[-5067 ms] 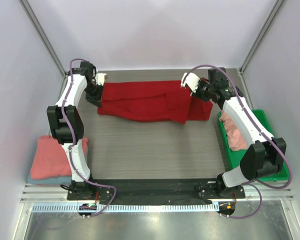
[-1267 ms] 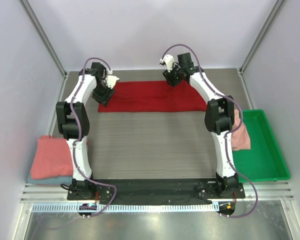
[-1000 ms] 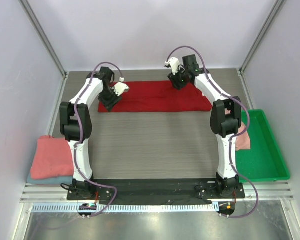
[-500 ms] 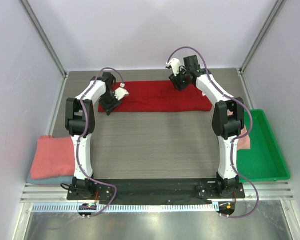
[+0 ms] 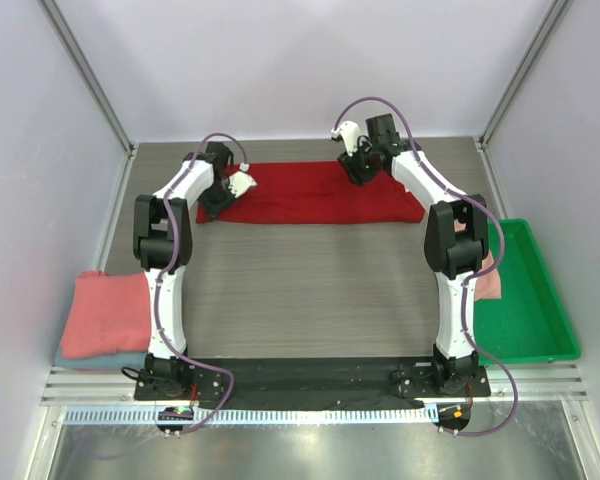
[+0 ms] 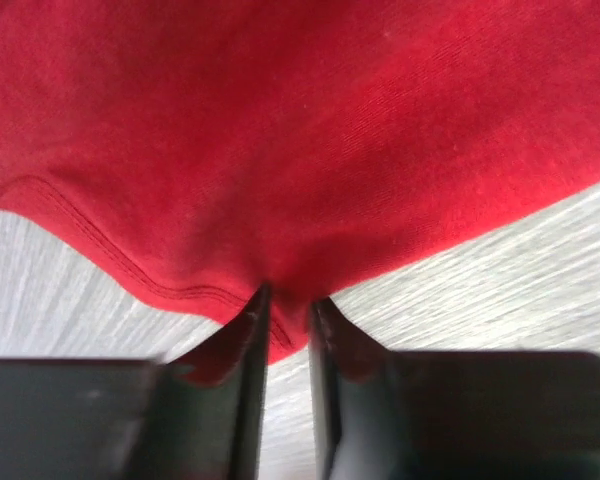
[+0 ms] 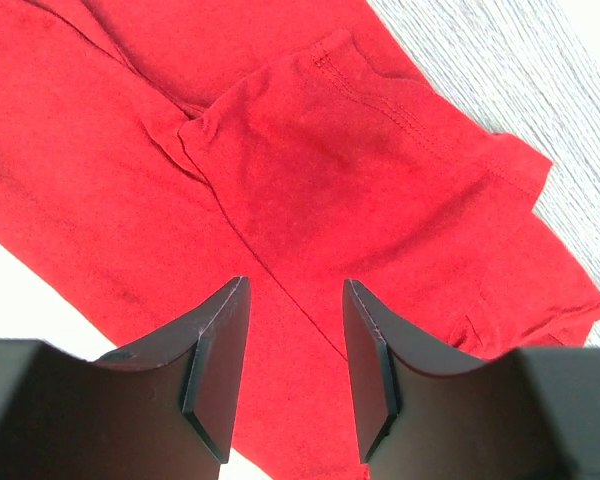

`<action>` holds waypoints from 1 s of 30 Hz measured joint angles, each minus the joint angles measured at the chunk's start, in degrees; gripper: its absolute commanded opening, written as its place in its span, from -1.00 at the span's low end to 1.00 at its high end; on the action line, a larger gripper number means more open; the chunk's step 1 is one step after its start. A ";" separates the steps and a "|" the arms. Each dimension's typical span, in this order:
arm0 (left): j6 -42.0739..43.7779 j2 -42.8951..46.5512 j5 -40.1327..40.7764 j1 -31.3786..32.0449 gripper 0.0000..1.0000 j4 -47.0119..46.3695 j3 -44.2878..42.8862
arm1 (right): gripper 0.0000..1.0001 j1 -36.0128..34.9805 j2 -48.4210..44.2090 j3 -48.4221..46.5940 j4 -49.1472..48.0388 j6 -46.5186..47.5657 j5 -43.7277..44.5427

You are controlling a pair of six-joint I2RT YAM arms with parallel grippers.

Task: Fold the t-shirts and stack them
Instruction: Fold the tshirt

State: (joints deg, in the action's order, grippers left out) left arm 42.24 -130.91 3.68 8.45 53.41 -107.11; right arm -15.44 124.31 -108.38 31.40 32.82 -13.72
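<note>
Seen from above, the red shirt (image 5: pixel 310 195) lies in a long flat band across the far counter (image 5: pixel 300 290). The left fingers (image 5: pixel 216 204) are at its near-left corner, probably to adjust it, while the right fingers (image 5: pixel 358 172) wait above the shirt, in from its edges. In the left wrist view the fingers stand narrow, pinching the hem corner (image 6: pixel 210 300) between them. In the right wrist view the fingers stand wide with nothing gripped, and the sleeve (image 7: pixel 380 150) lies just beyond their tips.
</note>
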 measured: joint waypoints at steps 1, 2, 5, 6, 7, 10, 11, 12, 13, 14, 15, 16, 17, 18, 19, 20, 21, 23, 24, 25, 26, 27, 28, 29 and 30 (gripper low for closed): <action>0.09 -0.20 0.22 0.00 -0.86 0.00 -0.17 | -0.03 -0.09 0.00 0.00 0.00 0.00 0.00; 0.31 -0.24 0.37 0.00 -0.95 -0.04 -0.24 | -0.03 -0.17 0.00 0.00 0.00 0.04 0.00; 0.42 -0.17 0.11 -0.02 -0.99 0.20 -0.24 | -0.04 -0.26 0.00 0.15 -0.02 0.20 0.09; 0.46 0.07 -0.24 0.00 -0.99 0.28 0.00 | -0.03 -0.26 0.00 0.24 -0.02 0.28 0.13; 0.50 0.74 -1.07 0.00 -0.99 0.74 0.61 | -0.04 -0.26 0.00 0.33 0.02 0.31 0.17; 1.55 4.48 -4.42 0.20 -1.00 5.38 3.98 | -0.04 -0.17 0.00 0.72 0.02 0.28 0.37; 2.03 6.14 -5.51 0.35 -1.00 7.61 5.11 | -0.04 -0.11 0.00 0.81 0.00 0.26 0.44; 2.69 8.22 -6.67 0.59 -0.98 10.10 6.38 | -0.05 0.00 0.00 0.94 0.02 0.22 0.57; 3.28 9.86 -7.45 0.90 -0.97 12.09 7.23 | -0.05 0.11 0.00 0.94 0.24 0.15 0.76; 4.26 12.41 -8.52 1.60 -0.96 14.60 8.46 | -0.05 0.24 0.00 0.94 0.26 0.02 1.20; 5.05 14.56 -9.35 2.38 -0.94 16.28 9.46 | -0.06 0.42 0.02 0.94 0.26 -0.02 1.66; 5.79 16.39 -10.05 3.30 -0.93 17.35 10.36 | -0.05 0.63 0.09 0.90 0.26 -0.07 2.19; 6.36 18.43 -10.84 4.76 -0.94 18.25 11.63 | -0.05 0.85 0.20 0.85 0.22 -0.09 2.71; 6.60 20.20 -11.26 6.12 -0.94 18.67 13.11 | -0.05 1.03 0.48 0.76 0.17 -0.11 3.26; 6.95 21.97 -11.50 7.93 -0.93 18.95 15.06 | -0.06 1.11 0.83 0.52 0.11 -0.13 3.76; 7.54 23.93 -11.61 10.38 -0.94 19.10 17.79 | -0.06 1.29 1.42 0.26 -0.02 -0.11 4.22; 7.98 25.81 -11.67 12.87 -0.94 19.23 20.96 | -0.05 1.42 2.05 0.09 -0.26 -0.13 4.76; 8.74 28.24 -11.98 17.68 -0.93 20.24 26.14 | -0.06 1.68 3.32 -0.04 -0.44 -0.09 5.73; 8.90 28.76 -12.37 20.31 -0.93 20.87 28.06 | -0.06 1.75 4.11 -0.04 -0.55 -0.04 6.32; 9.03 28.87 -13.07 22.73 -0.92 21.51 29.46 | -0.07 1.75 4.83 -0.04 -0.52 -0.02 6.80; 9.05 28.85 -14.16 24.85 -0.92 21.99 30.42 | -0.07 1.75 5.73 -0.07 -0.55 0.00 7.43; 9.05 28.65 -14.99 26.58 -0.91 22.21 30.97 | -0.08 1.73 6.64 -0.20 -0.50 0.02 7.93; 9.01 28.41 -16.20 28.09 -0.91 22.51 31.01 | -0.08 1.73 7.65 -0.44 -0.50 0.04 8.44; 8.85 28.17 -17.22 29.20 -0.90 22.64 30.82 | -0.09 1.68 8.74 -0.92 -0.48 0.04 8.76; 8.72 27.87 -17.94 29.94 -0.90 22.75 30.45 | -0.09 1.68 9.84 -1.86 -0.22 0.17 8.72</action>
State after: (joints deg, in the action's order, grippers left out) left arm 50.96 -103.04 -14.26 38.39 76.16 -76.66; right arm -13.76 134.15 -110.24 31.18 32.99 -4.99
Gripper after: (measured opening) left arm 0.045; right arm 0.459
